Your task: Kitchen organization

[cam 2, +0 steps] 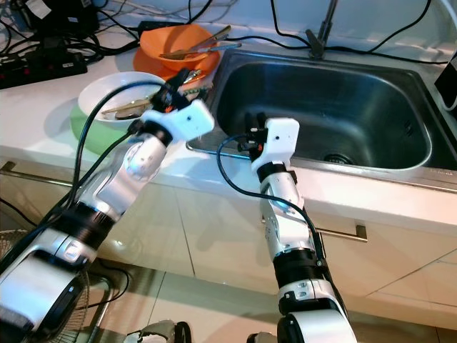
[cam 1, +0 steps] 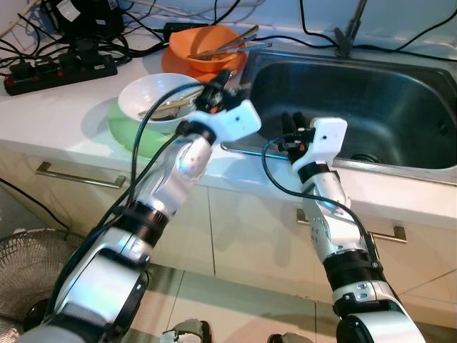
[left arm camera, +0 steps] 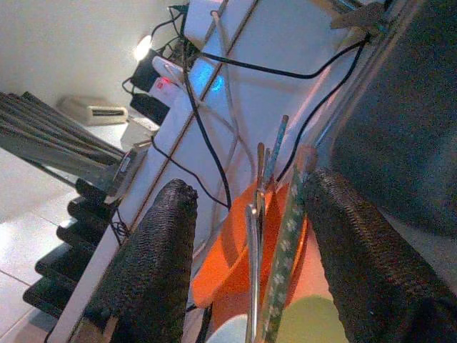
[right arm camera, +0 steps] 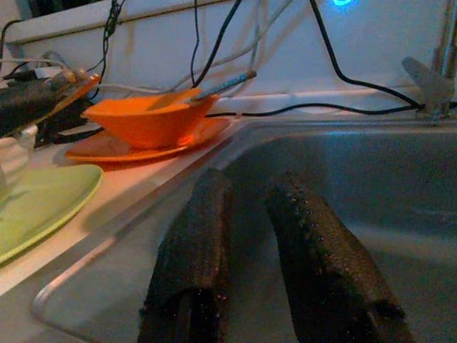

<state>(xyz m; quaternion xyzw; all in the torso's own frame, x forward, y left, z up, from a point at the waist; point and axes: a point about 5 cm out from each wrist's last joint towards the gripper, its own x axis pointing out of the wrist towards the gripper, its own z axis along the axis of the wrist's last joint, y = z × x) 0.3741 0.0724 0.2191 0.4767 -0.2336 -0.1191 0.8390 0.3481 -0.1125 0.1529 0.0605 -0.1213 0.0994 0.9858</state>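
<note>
My left gripper (left arm camera: pixel 250 250) stands wide open, holding nothing, with the utensils (left arm camera: pixel 268 236) between its fingers; my right gripper (right arm camera: pixel 268 250) hovers over the sink (cam 1: pixel 400 100), narrowly parted, empty.

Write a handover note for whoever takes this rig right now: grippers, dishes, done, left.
Left gripper: open, above the counter's edge between the white bowl and the orange bowl, holding nothing.
Right gripper: fingers a little apart, empty, at the near rim of the steel sink.
White bowl with utensils sits on the green plate. Orange bowl with utensils sits on the orange plate beside the sink.
Done: nothing visibly moved; the sink basin looks empty.
Left: likely both bowls, plates and utensils still to sort.
</note>
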